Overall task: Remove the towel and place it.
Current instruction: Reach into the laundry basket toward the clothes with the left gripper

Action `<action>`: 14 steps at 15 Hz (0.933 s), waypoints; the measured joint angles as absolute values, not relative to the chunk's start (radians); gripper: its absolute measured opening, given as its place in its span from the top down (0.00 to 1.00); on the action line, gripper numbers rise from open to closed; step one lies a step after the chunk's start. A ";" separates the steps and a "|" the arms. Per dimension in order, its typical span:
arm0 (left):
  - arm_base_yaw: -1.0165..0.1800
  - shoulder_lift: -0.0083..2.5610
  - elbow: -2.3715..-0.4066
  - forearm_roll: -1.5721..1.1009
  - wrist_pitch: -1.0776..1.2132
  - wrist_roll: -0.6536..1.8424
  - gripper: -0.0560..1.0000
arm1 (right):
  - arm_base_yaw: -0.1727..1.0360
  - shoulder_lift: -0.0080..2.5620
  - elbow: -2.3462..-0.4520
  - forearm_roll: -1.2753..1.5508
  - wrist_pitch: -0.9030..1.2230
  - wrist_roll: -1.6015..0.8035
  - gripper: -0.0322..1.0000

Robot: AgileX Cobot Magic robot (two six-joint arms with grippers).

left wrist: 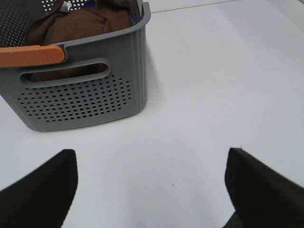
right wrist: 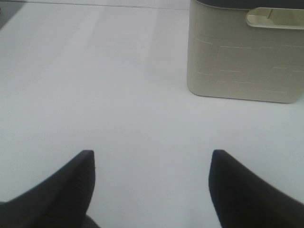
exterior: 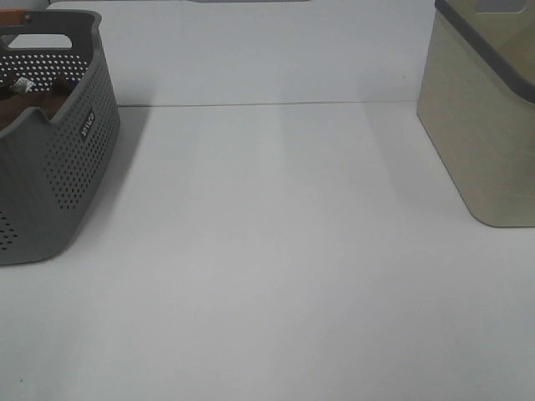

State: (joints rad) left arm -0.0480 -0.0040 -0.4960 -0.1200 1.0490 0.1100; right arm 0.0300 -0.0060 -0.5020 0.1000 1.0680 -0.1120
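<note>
The dark reddish-brown towel (left wrist: 78,23) lies bunched inside the grey perforated basket (left wrist: 85,102), with a small white tag (left wrist: 65,6) at its far edge. From the high camera a sliver of the towel (exterior: 29,104) shows inside the basket (exterior: 58,167) at the far left. My left gripper (left wrist: 151,159) stands open over bare table, short of the basket's handle side and touching nothing. My right gripper (right wrist: 152,156) is open too, empty, facing the beige bin. Neither gripper shows in the exterior high view.
A beige bin (exterior: 485,125) with a dark grey rim stands at the right; its wall and handle slot (right wrist: 273,16) show in the right wrist view. An orange handle (left wrist: 31,56) lies across the basket's near rim. The white table (exterior: 267,251) spreads between basket and bin.
</note>
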 joint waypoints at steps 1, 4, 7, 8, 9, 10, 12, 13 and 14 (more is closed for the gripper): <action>-0.048 -0.004 -0.496 -0.120 1.049 0.105 0.20 | 0.030 -0.006 -0.502 0.100 1.068 -0.112 0.34; -0.048 0.027 -0.502 -0.120 1.041 0.079 0.25 | 0.030 -0.006 -0.502 0.100 1.068 -0.112 0.34; -0.048 0.157 -0.515 -0.103 0.873 0.075 0.31 | 0.030 -0.006 -0.502 0.100 1.068 -0.112 0.34; -0.048 0.215 -0.515 -0.083 0.800 0.075 0.33 | 0.030 -0.006 -0.502 0.100 1.068 -0.112 0.34; -0.048 0.287 -0.515 -0.061 0.708 0.075 0.34 | 0.030 -0.006 -0.502 0.100 1.068 -0.112 0.34; -0.048 0.327 -0.515 -0.053 0.669 0.074 0.34 | 0.030 -0.006 -0.502 0.100 1.068 -0.112 0.34; -0.048 0.489 -0.539 -0.037 0.510 0.072 0.35 | 0.030 -0.006 -0.502 0.100 1.068 -0.112 0.34; -0.048 0.695 -0.625 -0.033 0.434 0.067 0.35 | 0.030 -0.006 -0.502 0.100 1.068 -0.112 0.34; -0.048 0.790 -0.680 -0.025 0.432 0.065 0.35 | 0.030 -0.006 -0.502 0.100 1.068 -0.112 0.34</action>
